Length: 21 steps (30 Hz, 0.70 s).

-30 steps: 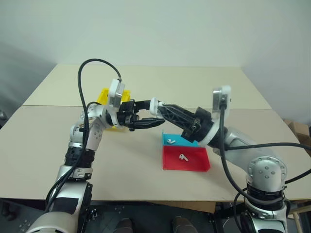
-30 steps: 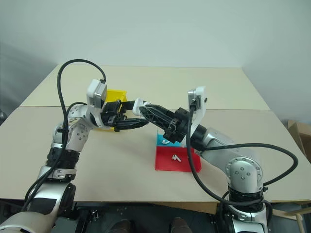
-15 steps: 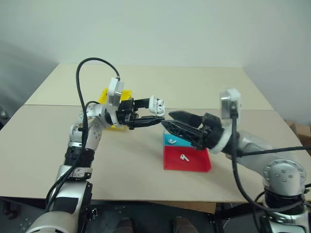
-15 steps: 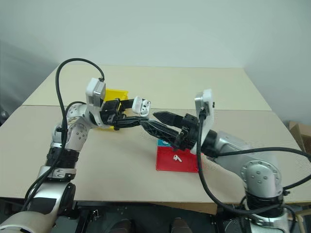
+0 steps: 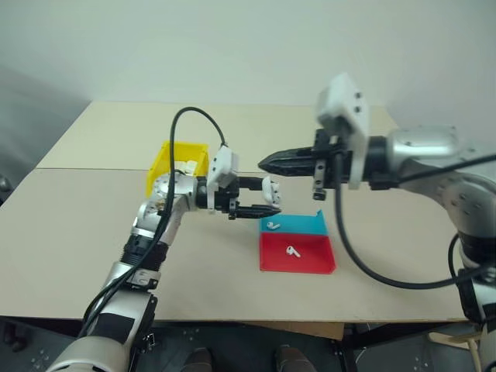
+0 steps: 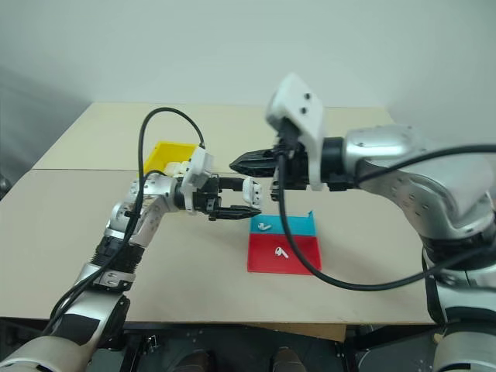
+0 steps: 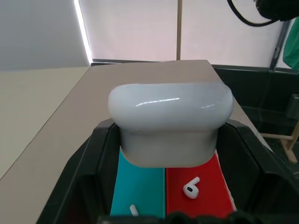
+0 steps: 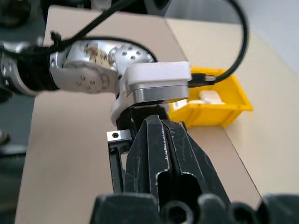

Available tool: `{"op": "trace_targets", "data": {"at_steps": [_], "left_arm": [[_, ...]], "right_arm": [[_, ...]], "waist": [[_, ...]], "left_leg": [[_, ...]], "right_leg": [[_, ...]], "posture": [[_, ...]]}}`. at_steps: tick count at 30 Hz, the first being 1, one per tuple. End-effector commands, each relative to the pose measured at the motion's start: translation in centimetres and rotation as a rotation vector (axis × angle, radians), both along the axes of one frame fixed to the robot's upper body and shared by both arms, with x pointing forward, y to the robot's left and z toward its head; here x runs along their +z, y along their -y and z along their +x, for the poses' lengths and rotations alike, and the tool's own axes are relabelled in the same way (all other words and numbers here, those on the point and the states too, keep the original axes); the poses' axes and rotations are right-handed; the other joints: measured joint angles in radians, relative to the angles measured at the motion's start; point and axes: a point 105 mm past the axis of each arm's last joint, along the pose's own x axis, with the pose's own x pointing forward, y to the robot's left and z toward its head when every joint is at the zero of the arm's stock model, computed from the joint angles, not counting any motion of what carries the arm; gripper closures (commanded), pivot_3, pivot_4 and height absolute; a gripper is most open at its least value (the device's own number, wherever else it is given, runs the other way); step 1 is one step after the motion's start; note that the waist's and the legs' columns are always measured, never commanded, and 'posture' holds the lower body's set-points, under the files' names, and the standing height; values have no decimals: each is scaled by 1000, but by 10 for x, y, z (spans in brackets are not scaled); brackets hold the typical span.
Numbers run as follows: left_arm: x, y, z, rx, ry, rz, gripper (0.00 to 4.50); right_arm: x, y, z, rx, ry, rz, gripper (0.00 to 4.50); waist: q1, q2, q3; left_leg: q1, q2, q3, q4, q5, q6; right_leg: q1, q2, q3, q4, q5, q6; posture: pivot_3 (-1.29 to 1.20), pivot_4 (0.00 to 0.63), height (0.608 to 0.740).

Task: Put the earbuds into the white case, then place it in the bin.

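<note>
While the left claw (image 5: 267,200) holds the white case (image 5: 270,188) above the counter (image 5: 77,232), the shut, empty right claw (image 5: 263,163) hovers just above it, both earbuds (image 5: 271,225) lying in trays beneath. From the left wrist, the case (image 7: 170,123) sits crosswise between the fingers (image 7: 88,163), earbuds directly below.

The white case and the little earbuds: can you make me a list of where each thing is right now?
white case: clamped in the left gripper, held in the air above the trays, lid open
earbuds: one in the teal tray, one in the red tray
right gripper: jaws shut, holding nothing, raised above the white case
bin: yellow, on the table behind the left arm, with white things inside
trays: side by side, touching
</note>
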Motion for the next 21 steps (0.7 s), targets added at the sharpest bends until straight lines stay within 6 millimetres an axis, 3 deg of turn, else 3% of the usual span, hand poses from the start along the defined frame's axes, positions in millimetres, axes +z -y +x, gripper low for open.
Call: {"op": "trace_targets", "data": {"at_steps": [1, 6, 11, 17, 21], "left_arm": [[18, 6, 1, 19, 77, -33, 1709], [24, -2, -1, 40, 116, -62, 1709], [29, -20, -1, 112, 126, -110, 1709], [36, -42, 2, 289, 166, -190, 1709], [49, -72, 31, 684, 180, -256, 1709]], "right_arm": [[-10, -12, 4, 60, 83, -160, 4465], [-29, 0, 16, 38, 97, -284, 4465], [-21, 18, 19, -20, 73, -242, 4465], [-2, 36, 27, -156, -28, 29, 4465], [4, 48, 17, -192, -177, 276, 4465]], "waist": [[1, 0, 0], [4, 0, 0], [6, 0, 0], [4, 0, 0], [10, 0, 0]], "left_leg": [[0, 0, 0, 0, 0, 0], [-2, 0, -1, 1, 0, 0], [-3, 0, -2, 1, 0, 0], [-2, 0, -3, 2, 0, 0], [-2, -1, -4, 2, 0, 0]], "right_leg": [[0, 0, 0, 0, 0, 0], [-1, 0, -2, 0, 0, 0], [0, -1, -4, 0, 0, 0], [1, -1, -4, 0, 0, 0], [2, -2, -4, 1, 0, 0]], "posture": [[0, 150, 740], [0, 150, 740], [0, 150, 740], [0, 150, 740], [0, 150, 740]]}}
